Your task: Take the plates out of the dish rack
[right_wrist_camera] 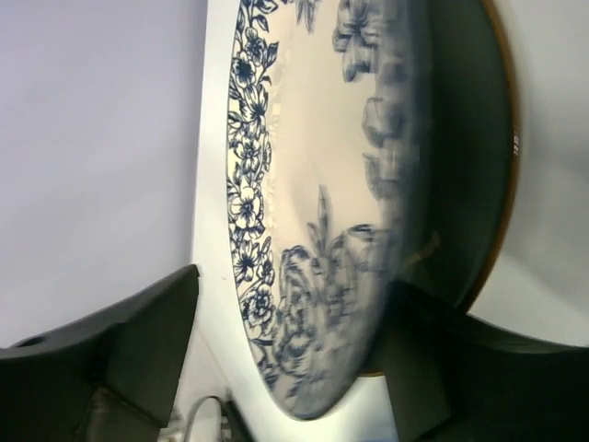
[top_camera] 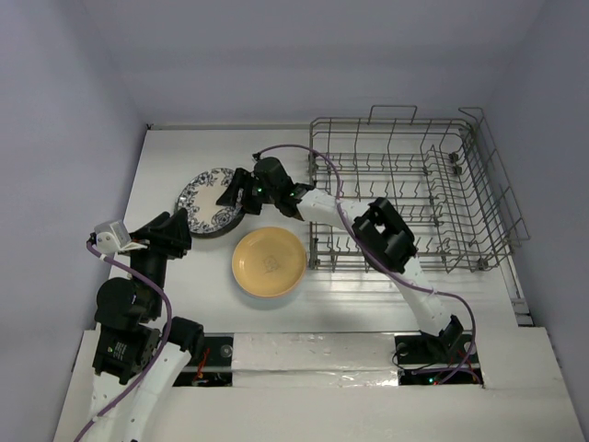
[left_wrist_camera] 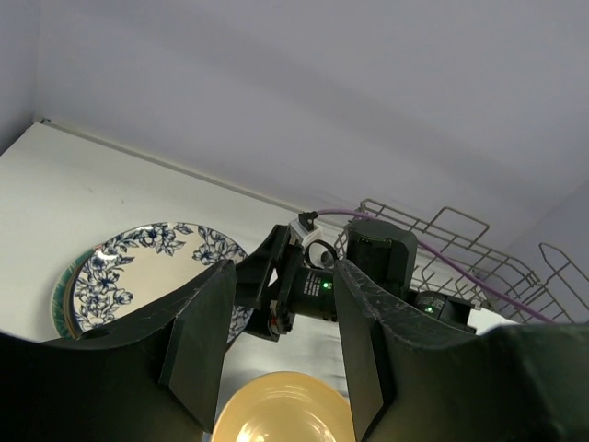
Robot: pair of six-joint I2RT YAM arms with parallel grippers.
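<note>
A blue-and-white floral plate [top_camera: 207, 198] lies on top of a small stack at the table's left. A yellow-orange plate [top_camera: 268, 261] lies flat beside it, nearer the arms. The grey wire dish rack [top_camera: 414, 184] stands at the right with no plates showing in it. My right gripper [top_camera: 232, 191] reaches across to the floral plate's right edge. In the right wrist view the floral plate's [right_wrist_camera: 313, 184] rim sits between that gripper's [right_wrist_camera: 294, 341] spread jaws, with a gap on one side. My left gripper [left_wrist_camera: 281, 341] hovers open and empty at the table's left edge.
A darker plate's teal rim [left_wrist_camera: 63, 295] shows under the floral plate [left_wrist_camera: 138, 267]. The right arm [top_camera: 386, 235] spans the table between the rack and the stack. White walls close in the back and left. A ribbed mat [top_camera: 368, 295] lies in front of the rack.
</note>
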